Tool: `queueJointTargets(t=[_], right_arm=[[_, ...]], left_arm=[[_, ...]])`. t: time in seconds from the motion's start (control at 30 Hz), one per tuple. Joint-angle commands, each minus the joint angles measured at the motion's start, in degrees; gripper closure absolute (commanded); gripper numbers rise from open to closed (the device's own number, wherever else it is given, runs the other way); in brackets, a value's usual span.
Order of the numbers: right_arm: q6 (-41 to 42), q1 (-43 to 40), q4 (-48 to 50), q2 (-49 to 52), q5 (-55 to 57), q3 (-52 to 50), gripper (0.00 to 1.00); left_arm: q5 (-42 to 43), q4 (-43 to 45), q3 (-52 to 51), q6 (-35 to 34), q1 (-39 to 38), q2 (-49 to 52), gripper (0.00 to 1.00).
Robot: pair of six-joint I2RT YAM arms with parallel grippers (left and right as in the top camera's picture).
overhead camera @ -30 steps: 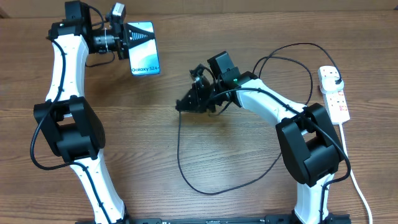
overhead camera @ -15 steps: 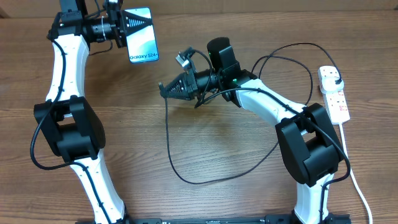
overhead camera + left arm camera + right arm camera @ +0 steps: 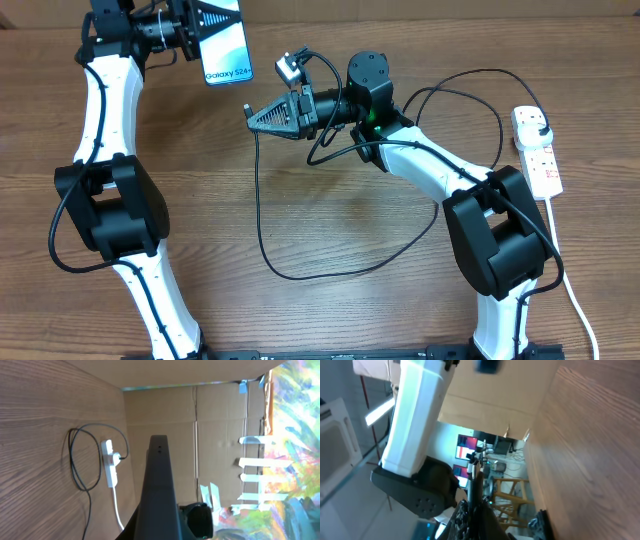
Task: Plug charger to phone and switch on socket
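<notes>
Right gripper [image 3: 252,115] is clamped on the charger [image 3: 257,190] near its tip, with the cable drooping to the surface [image 3: 340,210]. The phone [image 3: 226,55] is just ahead, up-left of the tip, off the surface, pinched in the left gripper [image 3: 215,18]. Its long axis points back toward the tip, and the right arm is nearer the port. The socket [image 3: 537,150] is far behind.

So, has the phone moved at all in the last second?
Yes. The phone has shifted up the overhead picture, toward the far edge of the table, while the socket has stayed put.
</notes>
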Motion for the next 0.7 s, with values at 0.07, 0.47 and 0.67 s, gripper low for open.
queueJointTargets(t=[0.07,0.47,0.67], right_arm=[[2.7,-0.1,0.6,0.2,2.6,1.0,0.96],[2.9,-0.1,4.0,0.2,8.0,1.0,0.96],[2.9,-0.1,4.0,0.2,8.8,1.0,0.96]], left_arm=[[1.5,1.2,1.2,-4.1,-1.0,0.2,0.96],[-1.4,1.2,1.2,-4.2,-2.4,0.2,0.96],[-1.8,1.2,1.2,-4.2,-2.3,0.2,0.96]])
